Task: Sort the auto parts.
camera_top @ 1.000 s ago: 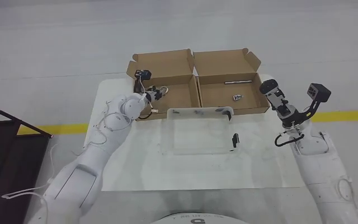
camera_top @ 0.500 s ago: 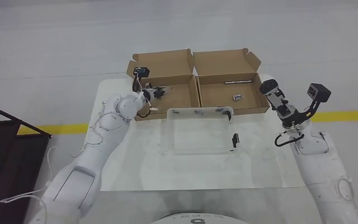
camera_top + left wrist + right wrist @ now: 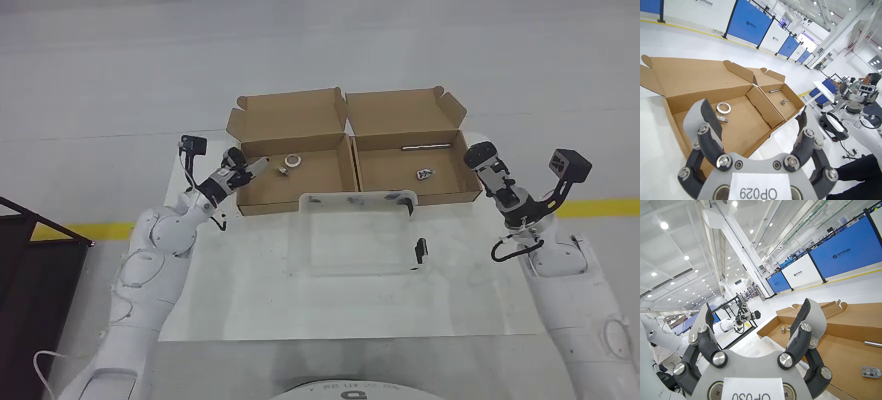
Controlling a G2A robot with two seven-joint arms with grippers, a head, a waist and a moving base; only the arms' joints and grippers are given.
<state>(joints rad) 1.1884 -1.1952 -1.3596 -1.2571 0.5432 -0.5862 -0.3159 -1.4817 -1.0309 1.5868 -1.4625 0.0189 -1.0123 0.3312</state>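
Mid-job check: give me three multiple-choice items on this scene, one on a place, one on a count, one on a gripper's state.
1. Where does the metal ring lie?
A in the box on the right arm's side
B in the box on the left arm's side
C outside both boxes

2. How many parts lie in the box on the right arm's side?
A four
B none
C two

3. The left gripper is:
A open and empty
B shut on the ring
C shut on nothing

Answers:
1 B: the ring rests on that box's floor beside a knurled bolt.
2 C: it holds just a rod and a small plate.
3 A: its fingers stand wide apart with nothing between them.
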